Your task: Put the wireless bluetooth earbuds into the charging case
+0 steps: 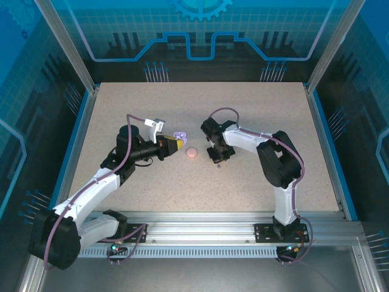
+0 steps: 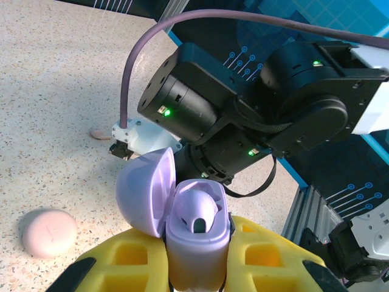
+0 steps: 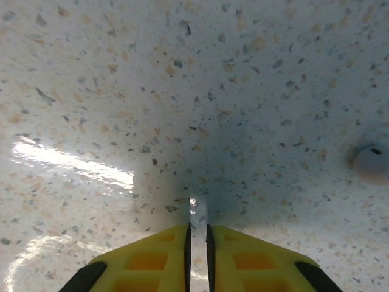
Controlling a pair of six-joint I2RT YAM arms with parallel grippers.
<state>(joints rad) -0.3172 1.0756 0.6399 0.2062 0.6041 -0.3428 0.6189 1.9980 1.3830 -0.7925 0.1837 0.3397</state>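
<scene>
Lilac glossy case (image 2: 193,214) (lid open) clamped by L gripper (image 2: 196,261) — R gripper (image 3: 197,234) shut.

Speckled table (image 1: 243,188), closed pink case (image 1: 192,152), pale earbud (image 2: 100,134)

No text, number or brand can be read; a gear emblem (image 1: 202,7) is printed on the far wall (image 1: 255,27).

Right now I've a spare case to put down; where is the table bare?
Bare: the table along its far strip, and the near middle band along the rail. Crowded: the centre, where the left gripper holds the open lilac case, beside the pink case and the right gripper.
</scene>
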